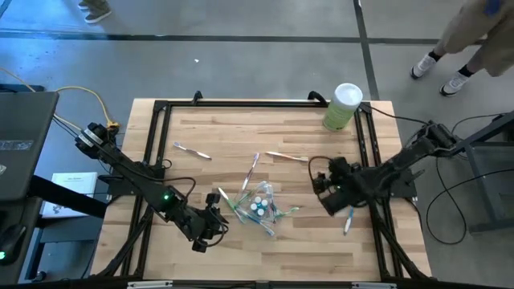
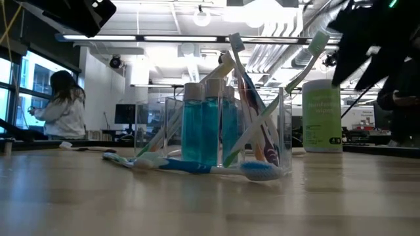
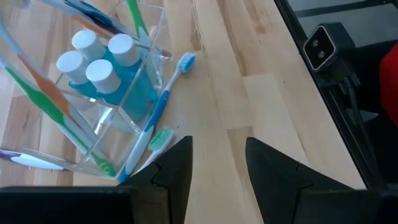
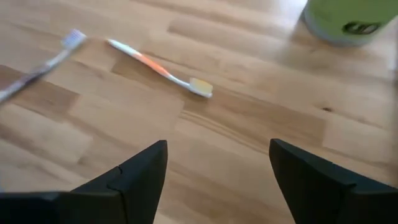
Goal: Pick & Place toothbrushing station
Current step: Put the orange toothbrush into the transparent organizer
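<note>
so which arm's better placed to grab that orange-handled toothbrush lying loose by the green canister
Right. The right tool is open and its wrist view looks straight at the orange-handled toothbrush, with the green canister just beyond. The left tool sits on the clear cup's far side, by the blue toothbrush.

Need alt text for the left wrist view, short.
A clear plastic cup holding teal bottles with white caps and toothbrushes sits on the wooden table, just ahead of the open left gripper. A blue toothbrush lies beside the cup.
</note>
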